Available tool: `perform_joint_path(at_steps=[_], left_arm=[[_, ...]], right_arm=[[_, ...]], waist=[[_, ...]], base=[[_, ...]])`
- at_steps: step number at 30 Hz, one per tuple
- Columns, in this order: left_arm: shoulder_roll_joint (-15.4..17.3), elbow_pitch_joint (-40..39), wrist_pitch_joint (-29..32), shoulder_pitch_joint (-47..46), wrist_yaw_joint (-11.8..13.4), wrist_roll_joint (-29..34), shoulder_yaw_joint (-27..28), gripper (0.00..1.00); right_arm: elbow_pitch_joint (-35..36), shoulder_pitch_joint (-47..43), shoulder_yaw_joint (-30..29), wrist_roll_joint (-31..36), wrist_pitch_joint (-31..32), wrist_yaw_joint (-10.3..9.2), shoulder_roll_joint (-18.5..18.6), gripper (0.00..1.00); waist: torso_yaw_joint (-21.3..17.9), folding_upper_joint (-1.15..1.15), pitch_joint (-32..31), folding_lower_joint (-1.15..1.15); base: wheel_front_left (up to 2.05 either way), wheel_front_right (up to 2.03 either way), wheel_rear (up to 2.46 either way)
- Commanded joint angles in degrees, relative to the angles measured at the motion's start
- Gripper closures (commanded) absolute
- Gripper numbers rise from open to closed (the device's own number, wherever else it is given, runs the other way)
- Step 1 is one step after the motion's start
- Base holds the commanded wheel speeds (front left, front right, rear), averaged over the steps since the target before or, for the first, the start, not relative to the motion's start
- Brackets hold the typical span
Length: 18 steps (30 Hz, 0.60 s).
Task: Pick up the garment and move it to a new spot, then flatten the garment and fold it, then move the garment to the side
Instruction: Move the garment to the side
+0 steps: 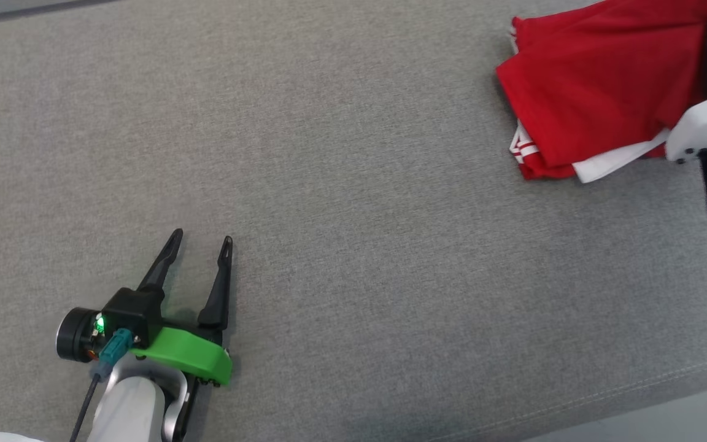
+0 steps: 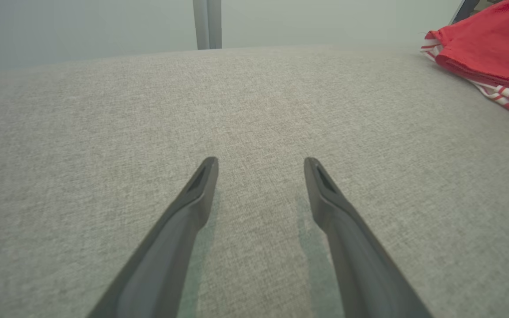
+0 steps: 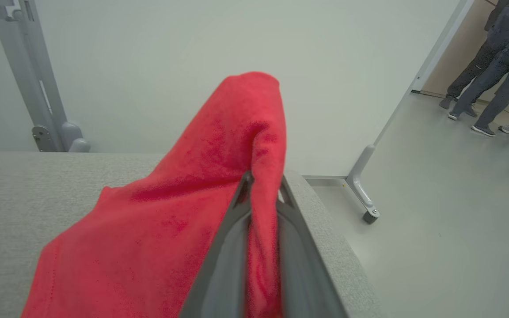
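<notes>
Garment: the red knit garment with white striped trim [image 1: 599,86] lies folded in stacked layers at 1 o'clock in the head view. It sits near the right-hand edge of the grey woven upholstered surface [image 1: 353,184].
Right gripper: the right gripper [image 3: 264,178] is clamped tight on a fold of the red cloth. The cloth peaks above the fingertips and drapes down toward 7 o'clock onto the surface.
Why held so: pinching one upper edge probably lets the stack be lifted or dragged as one piece. The folds look finished, so I judge this to be the move-to-the-side step.
Left gripper: the left gripper [image 1: 201,237] has its fingers spread wide with nothing between them. It is at 7 o'clock in the head view, low over bare fabric and well apart from the garment.
Why parked so: likely kept clear so it cannot snag the stack; one arm seems enough.
Head view adds: the layout of both arms and the layered outline of the fold.
Left wrist view adds: the garment at 2 o'clock, with its striped hem resting on the surface.
Right wrist view adds: the pinch itself, which the head view shows only at its right edge. The surface's rounded edge is just beside the fingers at 4 o'clock, with floor beyond. People's legs [image 3: 493,79] stand at 2 o'clock.
Risk: a single-point grip may let the lower layers slide and undo the fold.
</notes>
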State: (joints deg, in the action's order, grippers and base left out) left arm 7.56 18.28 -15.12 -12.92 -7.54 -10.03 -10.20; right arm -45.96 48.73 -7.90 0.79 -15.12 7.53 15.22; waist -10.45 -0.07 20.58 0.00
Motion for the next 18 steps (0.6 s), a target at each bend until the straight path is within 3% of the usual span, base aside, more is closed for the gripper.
perform_joint_path(at_steps=[1, 5, 6, 7, 8, 13, 18], left_arm=[[0.01, -0.45, 0.02, -1.42, 0.12, 0.14, 0.23, 0.0], [0.0, -0.54, 0.02, -2.13, 0.12, 0.16, 0.25, 0.0], [-0.01, -0.57, 0.02, -2.26, 0.12, 0.14, 0.21, 0.0], [0.0, -0.61, 0.02, -2.3, 0.12, 0.13, 0.25, 0.0], [-0.01, -0.6, 0.02, -2.29, 0.12, 0.11, 0.36, 0.0], [-0.23, -0.65, 0.03, -1.91, 0.12, 0.35, 0.85, 0.0], [-0.79, -0.49, 0.02, -0.63, 0.12, 0.39, 1.71, 0.0]], right_arm=[[-1.25, 1.33, -2.8, 2.04, 0.01, -0.09, 1.38, 1.0], [-4.1, 2.37, -11.64, 8.12, 0.08, -0.1, 3.75, 1.0], [-4.42, 2.44, -13.72, 9.95, 0.08, -0.1, 4.07, 0.81], [-4.58, 2.44, -15.82, 11.33, 0.06, -0.1, 4.19, 0.22], [-4.6, 2.4, -17.73, 13.13, 0.05, -0.1, 3.99, 0.0], [-0.65, 1.71, -23.73, 19.36, -0.03, -0.09, 0.74, 0.0], [5.81, -1.05, -19.88, 18.78, -0.04, -0.09, -5.09, 0.0]], waist=[[4.85, 0.07, 4.69, 0.0], [6.06, 0.07, 5.54, 0.0], [6.27, 0.07, 5.63, 0.0], [6.48, 0.07, 5.67, 0.0], [6.64, 0.07, 5.68, 0.0], [6.96, 0.07, 4.64, 0.0], [6.8, 0.07, 1.8, 0.0]], base=[[0.0, 0.0, 0.0], [0.0, 0.0, 0.0], [0.0, 0.0, 0.0], [0.0, 0.0, 0.0], [0.0, 0.0, 0.0], [0.0, 0.0, 0.0], [0.0, 0.0, 0.0]])
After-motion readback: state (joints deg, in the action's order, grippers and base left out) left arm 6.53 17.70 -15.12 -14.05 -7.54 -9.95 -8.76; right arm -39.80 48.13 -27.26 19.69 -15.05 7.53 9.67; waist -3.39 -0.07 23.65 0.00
